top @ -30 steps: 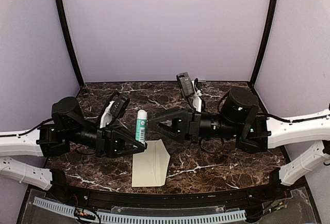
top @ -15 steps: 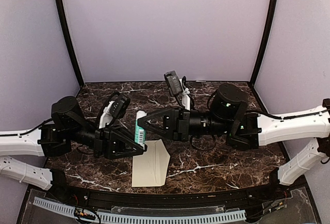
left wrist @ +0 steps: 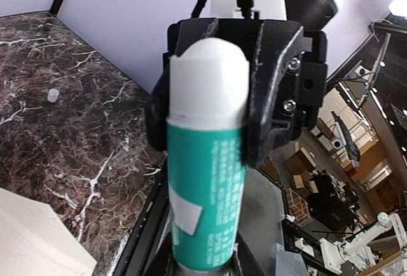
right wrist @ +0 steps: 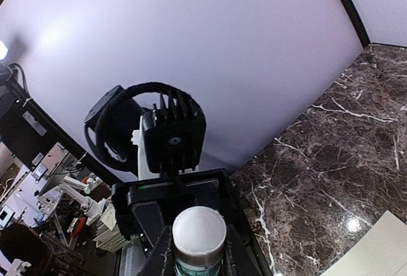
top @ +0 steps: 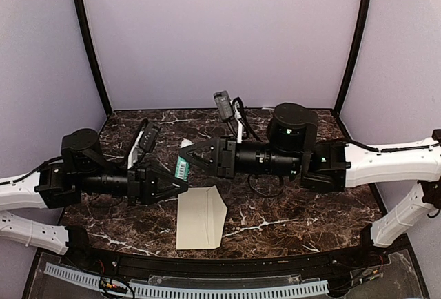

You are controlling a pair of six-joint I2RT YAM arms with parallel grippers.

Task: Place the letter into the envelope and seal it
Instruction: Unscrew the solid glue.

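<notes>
Mid-frame in the top view, right gripper (top: 186,157) just clamped the glue stick (top: 181,169) at its white cap end, left gripper (top: 179,183) clenching the body, so uncapping looks next, to seal the envelope (top: 200,220).

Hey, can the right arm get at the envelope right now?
Probably not yet. The right claw is shut on the top of the glue stick, with the left claw holding its other end. The envelope lies uncovered on the table below, so the path looks free once it lets go.
</notes>
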